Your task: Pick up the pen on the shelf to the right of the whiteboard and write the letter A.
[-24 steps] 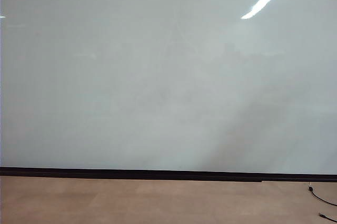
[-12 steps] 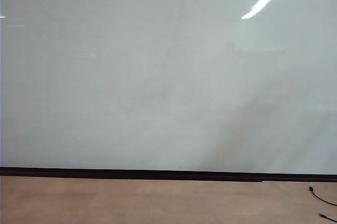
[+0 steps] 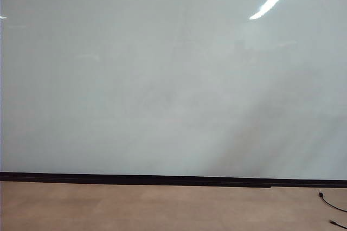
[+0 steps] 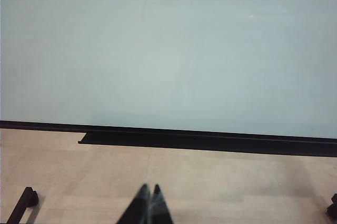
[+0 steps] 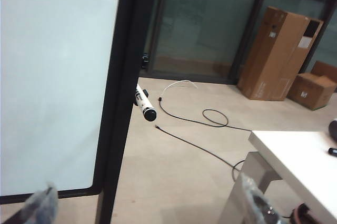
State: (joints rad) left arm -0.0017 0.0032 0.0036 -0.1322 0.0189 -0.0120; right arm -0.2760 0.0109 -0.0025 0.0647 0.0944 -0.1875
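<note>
The slim white-barrelled pen (image 5: 144, 103) juts from the right edge of the large glossy pale whiteboard (image 5: 52, 77). The right pincer (image 5: 150, 203) gapes released, well short; an off-line approach could knock it down. The left pincer (image 4: 149, 205) sits clenched.

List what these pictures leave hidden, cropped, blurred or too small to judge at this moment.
- Pen: right wrist view only; the whiteboard frame hides its rear end and the shelf holding it.
- Right claw: open, fingers blurred and cut off by the frame edge.
- Left claw: shut, only its tips show, the rest cropped.
- Both arms: absent from the exterior view.
- Small dark items on the white table: cropped, unidentifiable.
</note>
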